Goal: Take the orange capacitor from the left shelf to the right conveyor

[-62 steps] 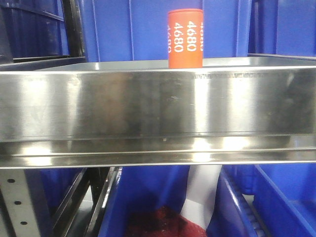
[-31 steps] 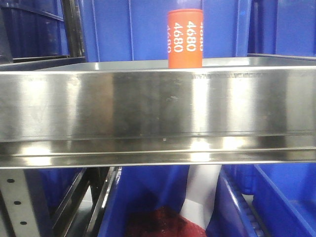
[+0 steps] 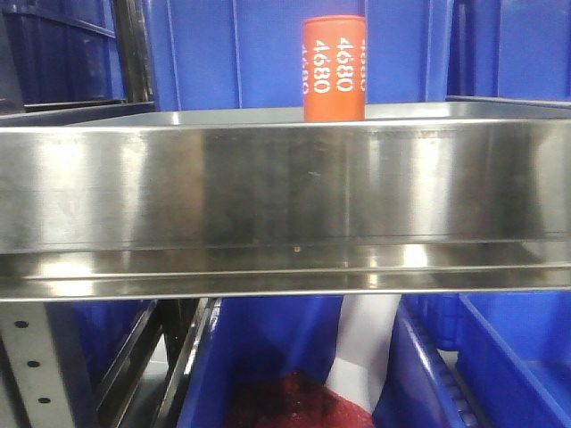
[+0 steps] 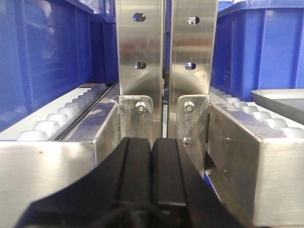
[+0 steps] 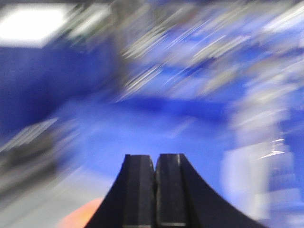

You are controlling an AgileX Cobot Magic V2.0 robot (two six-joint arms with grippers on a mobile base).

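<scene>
You see the orange capacitor [image 3: 335, 69] standing upright in the upper middle of the front view. It rests on the steel shelf [image 3: 268, 196], behind the shelf's tall shiny lip, with blue bins [image 3: 205, 53] at its back. In the left wrist view your left gripper [image 4: 152, 142] sits at bottom centre, its black jaws pressed together with nothing between them, facing two perforated steel uprights [image 4: 140, 47]. Your right gripper [image 5: 155, 159] is likewise closed and empty at bottom centre of its view (everything behind it is smeared blue, with an orange blur [image 5: 80, 216] at lower left).
</scene>
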